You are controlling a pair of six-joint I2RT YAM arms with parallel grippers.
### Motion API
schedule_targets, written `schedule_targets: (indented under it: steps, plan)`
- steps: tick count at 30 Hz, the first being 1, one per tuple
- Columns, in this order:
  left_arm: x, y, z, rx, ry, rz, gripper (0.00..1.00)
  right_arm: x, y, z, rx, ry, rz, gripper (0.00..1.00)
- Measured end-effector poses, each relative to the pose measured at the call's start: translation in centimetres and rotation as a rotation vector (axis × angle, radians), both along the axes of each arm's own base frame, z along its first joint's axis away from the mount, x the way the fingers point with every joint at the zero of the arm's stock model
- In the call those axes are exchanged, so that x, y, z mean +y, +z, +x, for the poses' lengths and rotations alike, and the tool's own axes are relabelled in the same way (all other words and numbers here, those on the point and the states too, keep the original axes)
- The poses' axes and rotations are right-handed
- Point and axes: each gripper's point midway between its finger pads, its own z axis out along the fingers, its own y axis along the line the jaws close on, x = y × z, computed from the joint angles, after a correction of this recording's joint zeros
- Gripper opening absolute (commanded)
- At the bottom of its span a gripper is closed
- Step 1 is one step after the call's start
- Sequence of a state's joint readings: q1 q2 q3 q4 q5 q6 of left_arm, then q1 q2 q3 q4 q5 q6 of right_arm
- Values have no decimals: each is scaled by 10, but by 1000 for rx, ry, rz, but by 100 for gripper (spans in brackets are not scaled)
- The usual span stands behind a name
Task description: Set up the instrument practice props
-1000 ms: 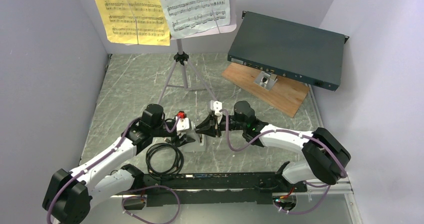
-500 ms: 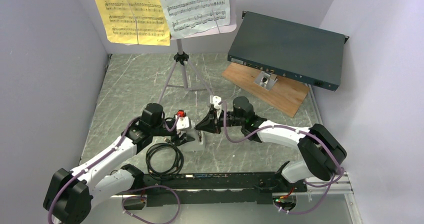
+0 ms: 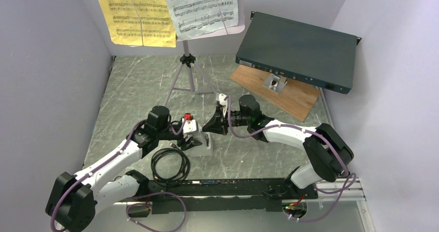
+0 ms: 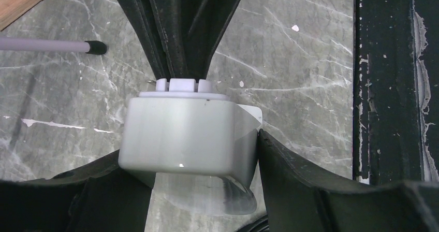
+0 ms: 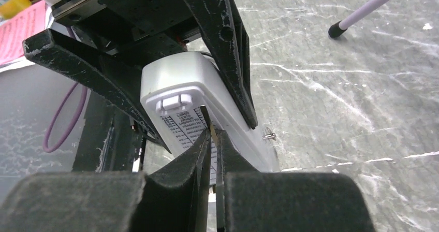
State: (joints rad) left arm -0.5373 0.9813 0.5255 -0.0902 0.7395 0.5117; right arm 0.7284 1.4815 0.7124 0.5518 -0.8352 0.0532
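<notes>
Metronome [image 3: 203, 146] is showing near the middle of the table [image 3: 129, 87], well in front of the music stand [image 3: 187, 61], with both arms meeting at it. From the left wrist, the left gripper [image 4: 191, 159] is clamping its white body from both sides. From the right wrist, the right gripper [image 5: 213, 154] is pinching the thin pendulum [image 5: 210, 129], jaws nearly together.

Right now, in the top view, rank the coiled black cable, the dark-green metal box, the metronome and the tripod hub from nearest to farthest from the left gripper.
1. The metronome, between the left gripper fingers.
2. The coiled black cable, just toward the arm bases, slightly left.
3. The tripod hub, far back, centre.
4. The dark-green metal box, back right.
</notes>
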Motion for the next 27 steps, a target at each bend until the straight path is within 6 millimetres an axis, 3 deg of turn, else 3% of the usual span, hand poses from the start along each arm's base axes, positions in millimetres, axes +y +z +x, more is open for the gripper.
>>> schedule_targets:
  steps: [5,9,11,15,17,19,21,24,27]
  plan:
    - [1,-1,2,2,9,1,0,3,-1,4,78,-16,-12,6]
    - [1,0,2,-3,4,0,0,1,-2,17,115,-89,-24,15]
    - [-1,1,0,-10,-6,-1,0,-4,-5,31,138,-167,-32,25]
    - [-2,2,-1,-13,-11,-2,0,-34,-20,60,200,-353,-55,36]
    - [-2,2,-1,-14,-10,-2,0,-52,-29,65,218,-411,-66,43]
    - [-2,2,-1,-13,-9,-1,0,-62,-32,56,220,-409,-70,47]
    - [-2,2,-1,-10,-7,-1,0,-64,-25,34,190,-357,-60,53]
    - [-2,1,0,-2,3,-2,0,-70,9,7,77,-289,-5,60]
    - [-1,1,2,21,34,-4,0,-81,46,-3,-63,-289,53,61]
